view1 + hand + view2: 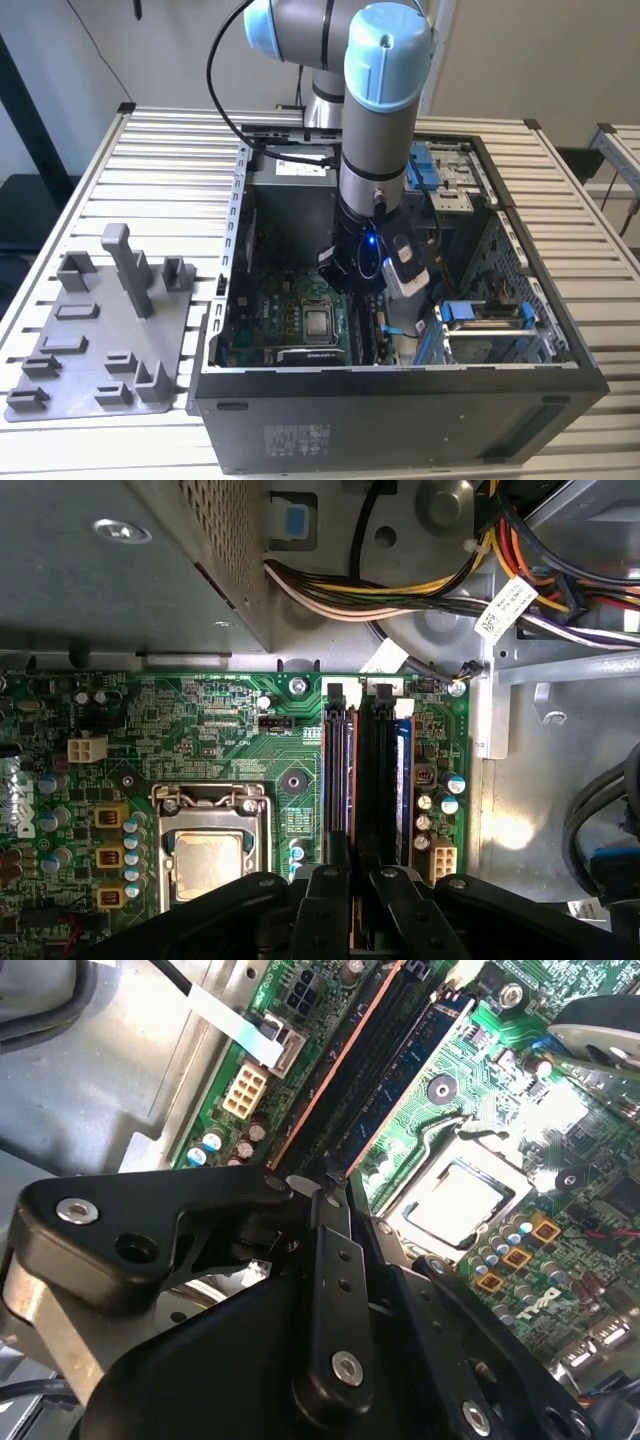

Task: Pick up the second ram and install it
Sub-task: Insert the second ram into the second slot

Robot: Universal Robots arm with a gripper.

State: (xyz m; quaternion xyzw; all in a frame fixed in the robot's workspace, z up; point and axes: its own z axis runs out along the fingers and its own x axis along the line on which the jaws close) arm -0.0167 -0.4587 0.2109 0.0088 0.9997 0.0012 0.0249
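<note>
Claw down in the PC case, at the RAM slots.

Exterior view: arm reaches into the open computer case [560,345] on the slatted tabletop [170,150]; claw [362,275] low over the motherboard [275,315]. Grey holder tray [95,340] sits just beside the case, on the exterior view's left.
Second wrist view: claw [335,1185] fingers narrowed, tips at the near end of the second ram [425,1045], which stands on edge in the memory slots beside the CPU socket [455,1200].
First wrist view: claw [352,865] over the slots; second ram [402,780] in the slot row, near the bundled power cables [400,590].
</note>
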